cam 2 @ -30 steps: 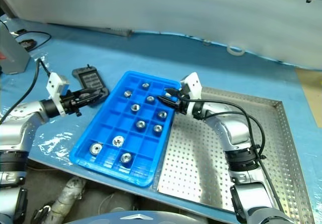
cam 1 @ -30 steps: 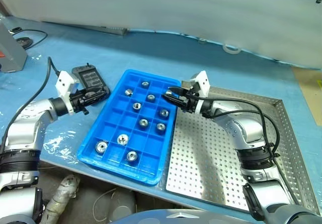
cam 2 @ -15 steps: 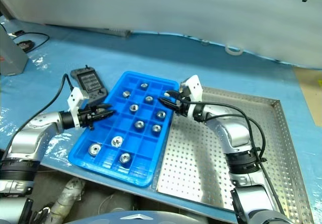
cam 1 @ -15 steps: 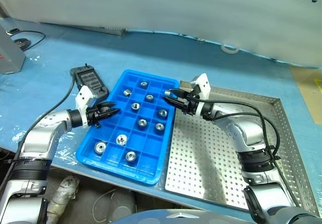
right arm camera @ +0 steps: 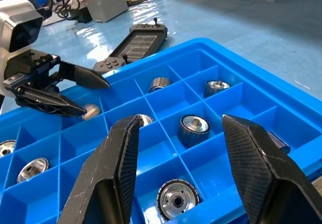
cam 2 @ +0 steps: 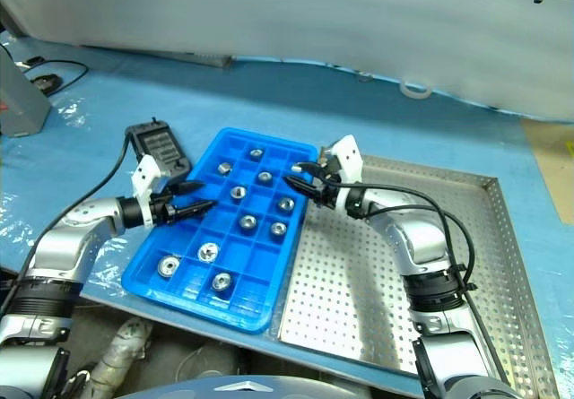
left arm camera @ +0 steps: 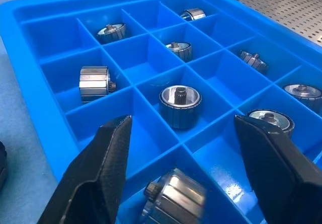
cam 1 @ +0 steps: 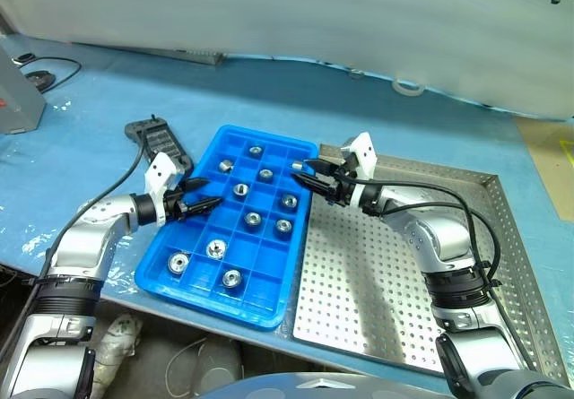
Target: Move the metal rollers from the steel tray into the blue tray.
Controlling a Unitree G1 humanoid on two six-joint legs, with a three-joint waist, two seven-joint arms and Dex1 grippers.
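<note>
A: So, where are the metal rollers?
B: In the blue tray; left gripper gapes wide, one seemingly dropping between its fingers.
A: Farther back?
B: Right gripper open, empty; steel tray alongside.

Surface: covered in a blue sheet, shiny in spots.
Back: a big white sheet hangs there.
Side: a grey box and black cable.
Far corner: brown cardboard.
</note>
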